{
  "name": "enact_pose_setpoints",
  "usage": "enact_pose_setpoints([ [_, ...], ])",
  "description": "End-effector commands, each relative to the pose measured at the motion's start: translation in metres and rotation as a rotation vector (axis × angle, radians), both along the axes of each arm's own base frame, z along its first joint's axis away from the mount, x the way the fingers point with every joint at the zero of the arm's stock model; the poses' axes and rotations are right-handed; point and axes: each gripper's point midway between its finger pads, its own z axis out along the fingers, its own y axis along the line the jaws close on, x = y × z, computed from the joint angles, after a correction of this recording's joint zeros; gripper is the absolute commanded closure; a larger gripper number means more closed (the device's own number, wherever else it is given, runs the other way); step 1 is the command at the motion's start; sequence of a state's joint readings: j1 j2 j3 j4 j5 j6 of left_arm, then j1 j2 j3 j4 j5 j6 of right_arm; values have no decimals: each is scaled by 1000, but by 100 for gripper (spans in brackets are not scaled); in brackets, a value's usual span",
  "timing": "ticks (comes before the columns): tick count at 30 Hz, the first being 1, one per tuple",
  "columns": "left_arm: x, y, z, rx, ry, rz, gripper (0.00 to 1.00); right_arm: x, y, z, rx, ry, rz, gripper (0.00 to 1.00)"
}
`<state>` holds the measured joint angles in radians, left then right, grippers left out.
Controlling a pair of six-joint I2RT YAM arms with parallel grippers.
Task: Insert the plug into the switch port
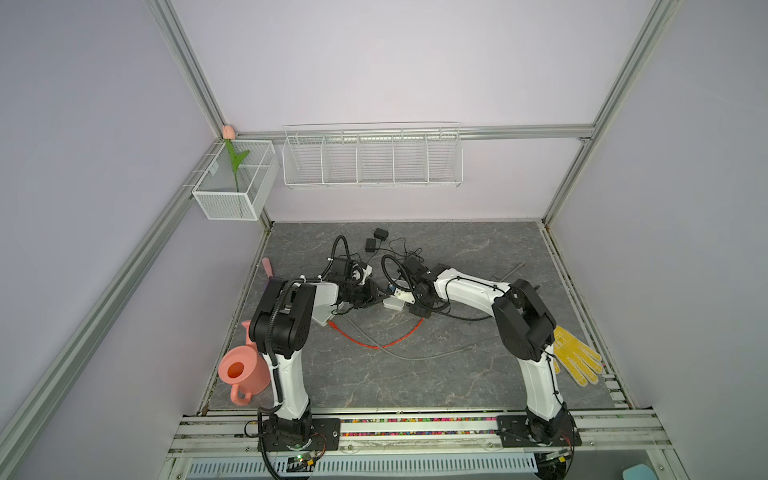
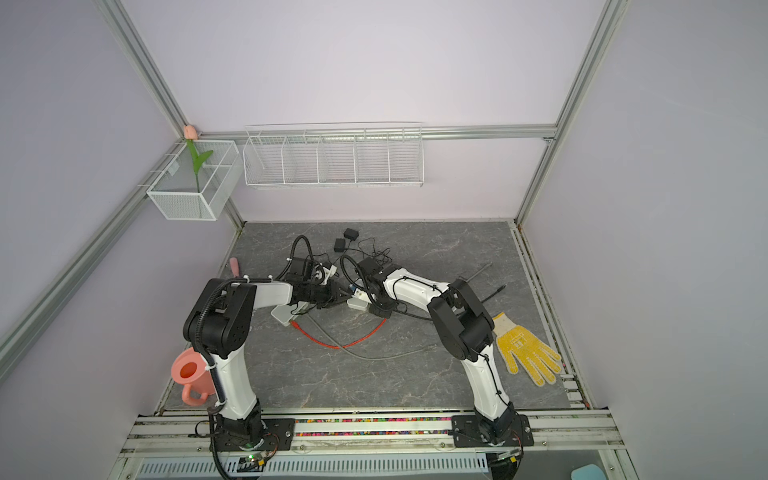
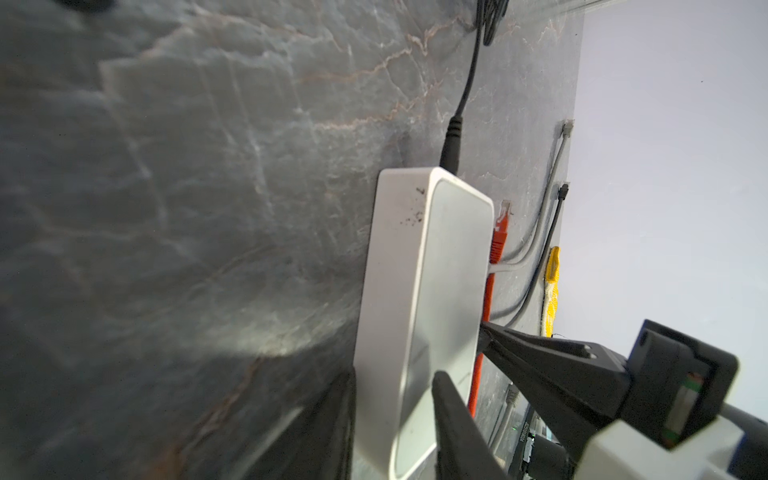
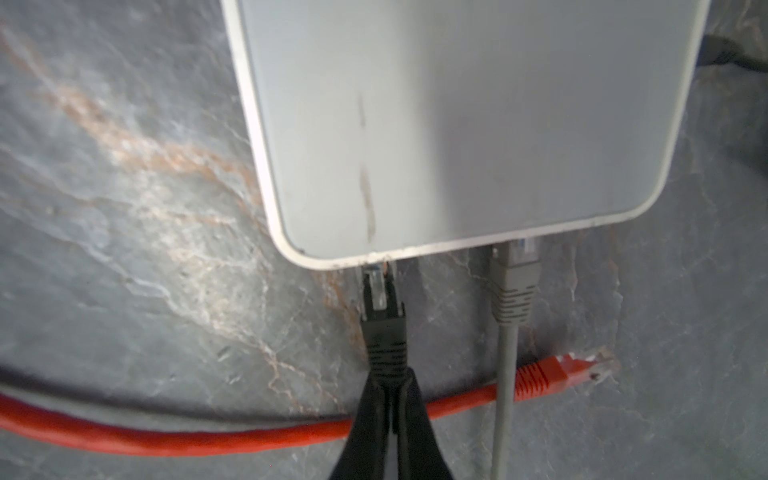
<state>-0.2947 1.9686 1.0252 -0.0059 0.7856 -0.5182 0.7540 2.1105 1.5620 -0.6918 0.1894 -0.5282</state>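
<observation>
The switch, a flat white box, is seen in both top views near the middle of the worktop, between the two arms. It is clamped by the left end effector. In the left wrist view one finger is pressed to its side wall and the other is laid across its flat face. A black power lead is plugged into the switch's far end.

The right end effector is closed on the black plug, which is pinched at the ribbed boot just behind the clear connector. The plug is pointed straight at the switch's port edge, and that edge is touched by its tip. Most of the clear connector shows outside, and how far it sits in the port cannot be told.

Just beside it, a grey plug is seated in a neighbouring port, and its cable is run back over the red cable. The red cable is laid on the worktop beneath the right end effector's fingers. The red plug is lying free, apart from the switch. A yellow glove is spread at the worktop's right edge, well apart from the switch.
</observation>
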Motion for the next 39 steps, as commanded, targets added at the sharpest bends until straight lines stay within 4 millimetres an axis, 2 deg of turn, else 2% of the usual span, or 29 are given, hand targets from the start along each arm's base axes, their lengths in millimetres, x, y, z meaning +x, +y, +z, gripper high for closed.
enact_pose_setpoints([
  [1,-4,1,-9,25,9,-14,68,4,18,15,95,-32,1,93],
  [9,-9,5,-15,51,16,-15,68,4,19,22,128,-41,-2,93],
  [16,-10,11,-18,99,13,-16,69,7,11,23,131,-53,-25,93],
  [24,-9,13,-19,121,13,-10,69,4,16,30,174,-42,-13,93],
  [34,-11,5,-15,100,6,-32,69,-4,26,8,152,2,-3,93],
  [39,-18,-2,-15,95,6,-58,69,-1,35,7,170,-5,-5,93],
])
